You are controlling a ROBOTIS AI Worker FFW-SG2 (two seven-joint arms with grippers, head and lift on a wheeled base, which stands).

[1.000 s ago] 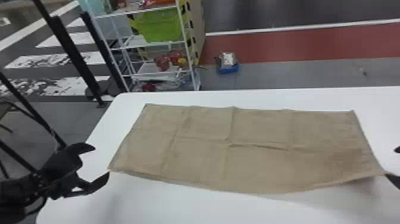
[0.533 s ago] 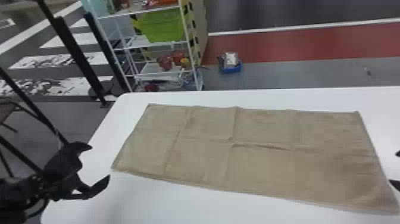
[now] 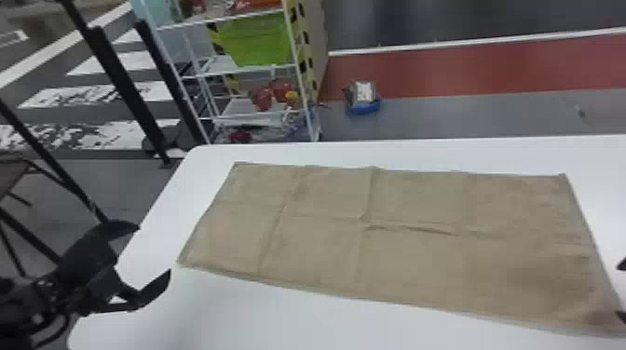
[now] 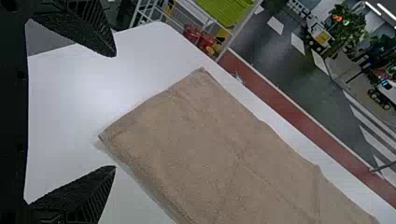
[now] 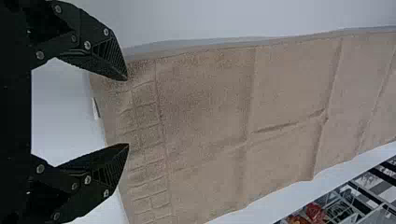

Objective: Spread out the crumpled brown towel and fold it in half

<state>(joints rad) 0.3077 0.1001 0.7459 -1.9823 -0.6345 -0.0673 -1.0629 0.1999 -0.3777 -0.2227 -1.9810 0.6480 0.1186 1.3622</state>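
My black left gripper gapes wide and my black right gripper is part open, both empty; too shallow a pinch could drop the flat brown cloth towel, centre to lower right in the head view, mid-fold.

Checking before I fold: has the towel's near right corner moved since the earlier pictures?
Yes: in the head view, the towel's near right corner has moved toward the robot, farther from the table's far edge.
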